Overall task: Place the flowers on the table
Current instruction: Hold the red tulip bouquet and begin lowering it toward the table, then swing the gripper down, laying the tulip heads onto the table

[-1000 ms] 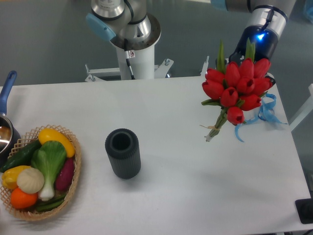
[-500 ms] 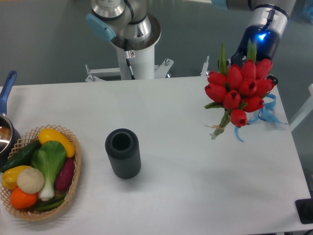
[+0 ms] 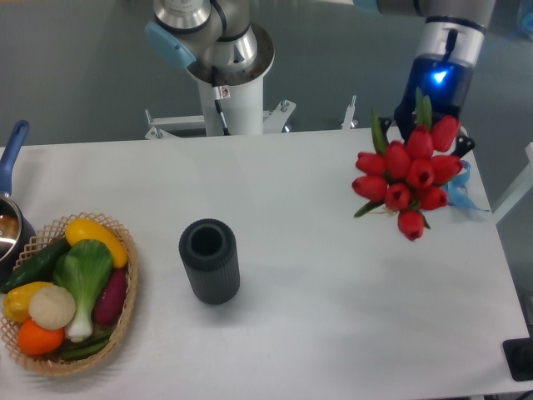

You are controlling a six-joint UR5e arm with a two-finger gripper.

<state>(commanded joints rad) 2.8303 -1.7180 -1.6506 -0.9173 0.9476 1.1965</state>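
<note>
Here the gripper (image 3: 433, 125) hangs behind the flowers (image 3: 408, 177) over the table (image 3: 333, 317); it holds them.

A black ribbed cylinder (image 3: 209, 261) stands upright (open top showing) mid-scene. At the left edge sits a wicker basket (image 3: 125, 312) of vegetables, a blue-handled pot (image 3: 10, 208) beside it. A curly light-blue ribbon (image 3: 460, 190) lies far right.

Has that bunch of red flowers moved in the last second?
Yes. The flowers have drifted right, farther from the black cylinder, and tipped so their stems no longer show.
</note>
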